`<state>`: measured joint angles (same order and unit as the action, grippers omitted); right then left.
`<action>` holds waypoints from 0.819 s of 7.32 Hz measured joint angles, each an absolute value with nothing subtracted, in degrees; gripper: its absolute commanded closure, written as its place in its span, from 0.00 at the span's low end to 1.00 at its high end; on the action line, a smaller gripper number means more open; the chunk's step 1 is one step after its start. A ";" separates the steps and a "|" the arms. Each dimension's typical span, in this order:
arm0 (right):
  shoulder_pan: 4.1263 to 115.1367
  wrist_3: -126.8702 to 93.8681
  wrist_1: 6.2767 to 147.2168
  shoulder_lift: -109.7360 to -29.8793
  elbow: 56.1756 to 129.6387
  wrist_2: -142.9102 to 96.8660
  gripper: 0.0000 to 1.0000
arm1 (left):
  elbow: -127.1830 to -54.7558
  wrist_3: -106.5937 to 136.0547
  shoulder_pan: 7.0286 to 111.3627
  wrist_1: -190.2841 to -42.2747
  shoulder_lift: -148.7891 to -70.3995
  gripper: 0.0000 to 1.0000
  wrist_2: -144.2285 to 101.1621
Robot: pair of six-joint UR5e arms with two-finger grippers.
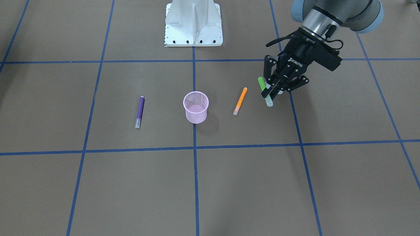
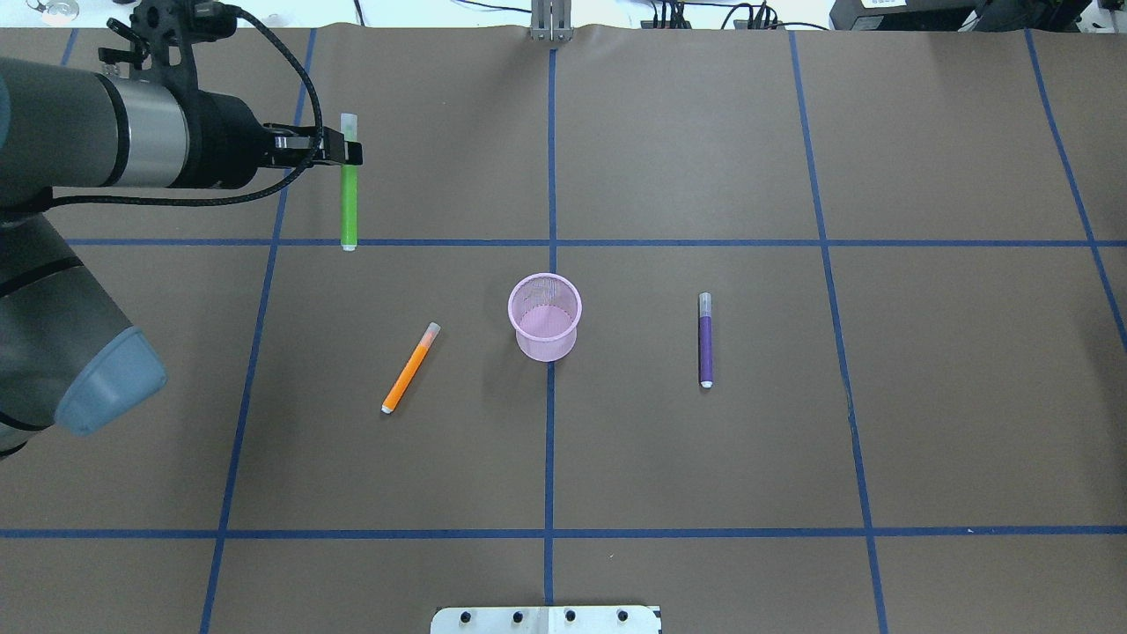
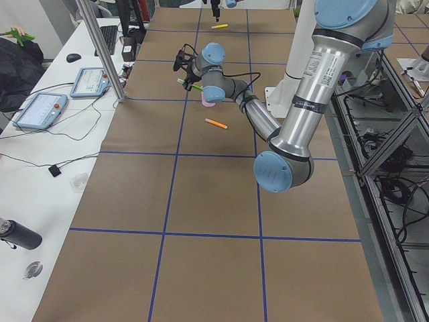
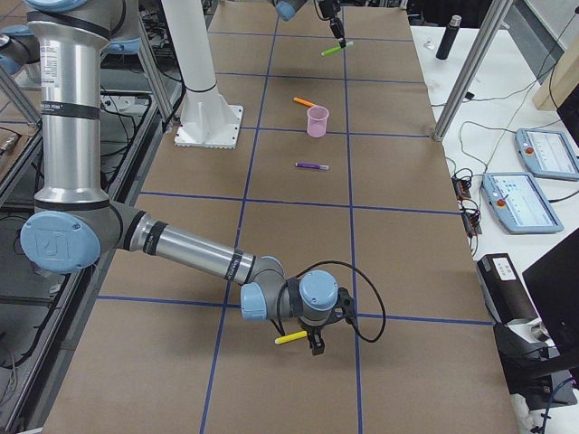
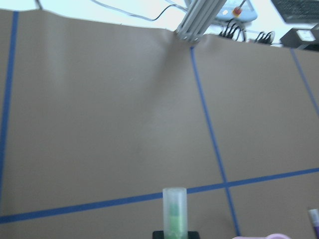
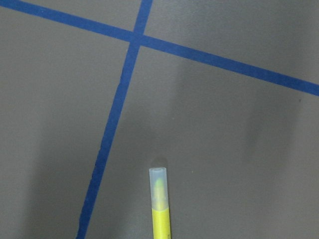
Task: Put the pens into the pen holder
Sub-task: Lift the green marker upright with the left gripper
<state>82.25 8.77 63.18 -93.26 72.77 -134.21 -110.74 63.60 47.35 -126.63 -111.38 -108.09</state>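
My left gripper (image 1: pixel 273 91) is shut on the green pen (image 1: pixel 261 82) near its capped end and holds it above the table, left of the others in the overhead view (image 2: pixel 349 207). Its pale cap shows in the left wrist view (image 5: pixel 174 206). The pink mesh pen holder (image 2: pixel 545 321) stands upright mid-table. The orange pen (image 2: pixel 410 367) lies to its left and the purple pen (image 2: pixel 705 339) to its right. My right gripper (image 4: pixel 313 345) is far off at the table's end beside a yellow pen (image 6: pixel 160 209). I cannot tell whether it is open or shut.
The white robot base (image 1: pixel 193 23) stands at the table's near middle edge. Blue tape lines grid the brown table. A side bench with tablets (image 4: pixel 529 181) and a metal post (image 4: pixel 466 72) runs along the far edge.
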 measured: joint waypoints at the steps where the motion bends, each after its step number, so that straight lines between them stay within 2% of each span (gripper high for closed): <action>1: 80.99 8.81 61.12 -93.23 71.70 -133.05 0.01 | -110.50 63.65 46.93 -126.88 -111.69 1.00 -107.63; 2: 80.01 8.79 59.77 -92.85 70.75 -131.86 0.02 | -110.35 63.67 46.74 -126.96 -111.82 1.00 -107.48; 6: 78.59 8.30 58.92 -90.77 67.60 -131.59 0.23 | -110.04 63.63 46.49 -126.92 -111.88 1.00 -107.43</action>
